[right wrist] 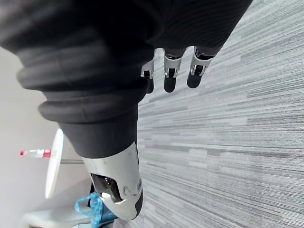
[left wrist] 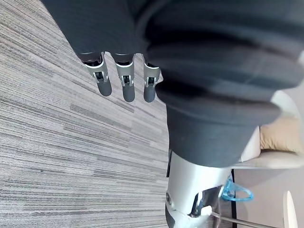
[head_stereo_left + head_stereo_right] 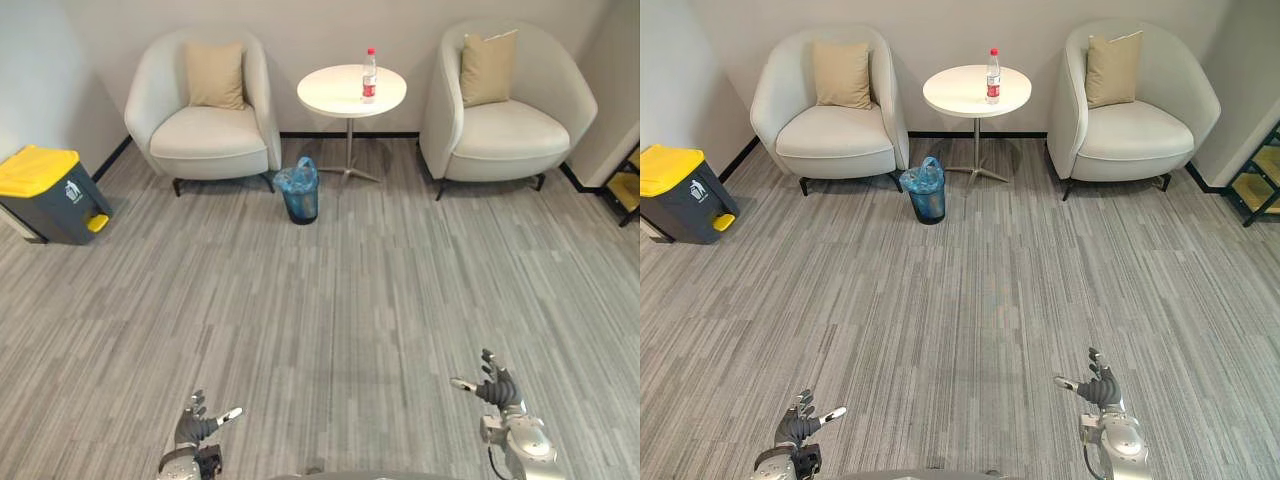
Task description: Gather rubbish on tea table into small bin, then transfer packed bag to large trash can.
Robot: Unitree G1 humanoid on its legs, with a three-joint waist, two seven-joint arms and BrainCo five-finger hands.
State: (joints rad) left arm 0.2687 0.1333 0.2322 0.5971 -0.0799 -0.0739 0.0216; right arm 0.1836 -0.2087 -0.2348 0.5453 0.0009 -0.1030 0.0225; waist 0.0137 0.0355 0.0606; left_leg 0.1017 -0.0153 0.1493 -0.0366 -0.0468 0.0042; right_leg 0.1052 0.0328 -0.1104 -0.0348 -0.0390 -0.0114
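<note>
At the far side of the room, betw two pale armchairs, sits the round tea table [image 3: 351, 90]. One bottle [image 3: 369, 76] stands upright on it, a bit right of the middle of the top, closer to the right edge than the left. Red cap and label; can't tell how full it is from here.

The small bin [image 3: 300, 200] is on the floor [image 3: 330, 300] just front-left of the table's foot, near the front corner of the left armchair [image 3: 205, 115]. It's lined w/ a blue bag [image 3: 297, 178] that bunches up over the rim. What's inside is hidden, can't make it out. The large trash can [image 3: 45, 195], grey w/ a yellow lid that's down, sits by the left wall, well apart from the bin. The right armchair [image 3: 510, 105] shows whole. A dark shelf [image 3: 628, 185] w/ smth yellow on it is cut off by the right edge.

My left hand [image 3: 197, 424] and right hand [image 3: 493, 386] hang low at the near edge, well apart, loosely spread, thumbs inward, holding nothing. Wrist cams agree: left fingers [image 2: 126, 85] and right fingers [image 1: 170, 78] are straight over bare carpet. In the right wrist view the bag is partly behind my own hand.

There's a wide open stretch of floor betw my hands and the bin, plus room along the left side betw bin and trash can.
</note>
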